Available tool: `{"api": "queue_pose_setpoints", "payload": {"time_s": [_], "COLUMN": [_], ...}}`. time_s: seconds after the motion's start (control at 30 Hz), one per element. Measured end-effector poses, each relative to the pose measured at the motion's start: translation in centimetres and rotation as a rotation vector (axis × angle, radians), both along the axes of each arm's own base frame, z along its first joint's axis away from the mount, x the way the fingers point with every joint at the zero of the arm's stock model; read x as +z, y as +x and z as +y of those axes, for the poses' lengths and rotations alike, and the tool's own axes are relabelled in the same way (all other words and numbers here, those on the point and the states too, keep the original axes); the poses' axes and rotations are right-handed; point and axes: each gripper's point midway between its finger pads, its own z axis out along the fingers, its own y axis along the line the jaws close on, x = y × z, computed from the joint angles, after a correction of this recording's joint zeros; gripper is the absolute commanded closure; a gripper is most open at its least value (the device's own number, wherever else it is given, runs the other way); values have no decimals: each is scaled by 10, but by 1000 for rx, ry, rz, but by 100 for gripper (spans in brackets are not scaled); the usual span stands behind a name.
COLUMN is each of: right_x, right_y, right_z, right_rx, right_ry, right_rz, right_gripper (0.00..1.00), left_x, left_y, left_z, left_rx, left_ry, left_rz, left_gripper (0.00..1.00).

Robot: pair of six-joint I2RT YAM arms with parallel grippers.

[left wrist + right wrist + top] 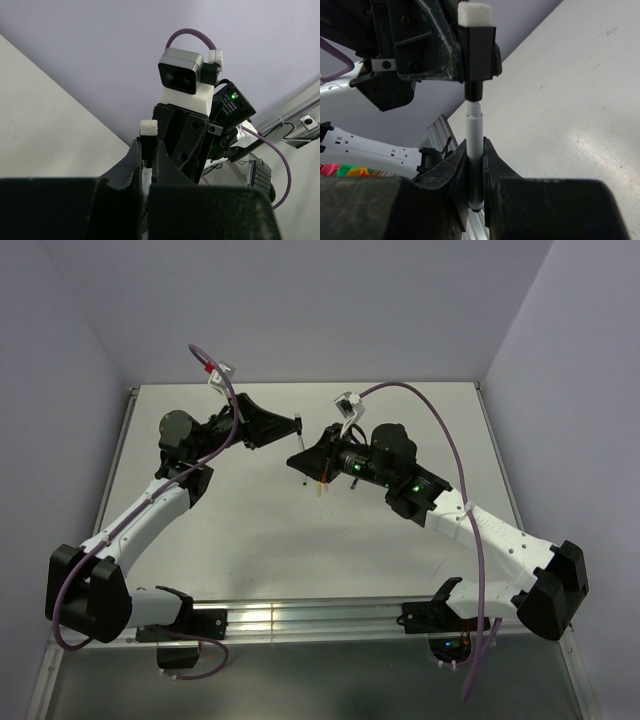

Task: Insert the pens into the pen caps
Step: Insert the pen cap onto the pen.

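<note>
My left gripper (296, 426) is shut on a black pen cap (479, 47) with a white end, held above the table. The cap also shows between my left fingers in the left wrist view (148, 145). My right gripper (304, 462) is shut on a white pen (475, 132) and holds it upright between its fingers (492, 165). The pen's narrow tip meets the cap's mouth, in line with it. In the left wrist view the white pen (145, 177) shows just under the cap. The two grippers face each other closely at mid table.
A few small coloured sticks, orange and yellow (320, 485), lie on the table (400, 420) under my right gripper. Bright coloured bits (337, 171) show at the left of the right wrist view. Walls stand at the back and sides.
</note>
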Motion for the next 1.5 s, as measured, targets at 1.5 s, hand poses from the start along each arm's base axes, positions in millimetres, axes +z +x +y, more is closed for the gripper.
{"api": "queue_pose_setpoints", "payload": {"time_s": [1.5], "right_x": [18], "right_y": [-18], "right_z": [-44], "right_rx": [-84], "right_ry": [-61], "right_rz": [-200], "right_gripper": [100], "left_x": [20], "left_y": [-48], "left_z": [-47], "left_rx": [187], "left_ry": [129], "left_rz": [-230], "left_gripper": [100]}}
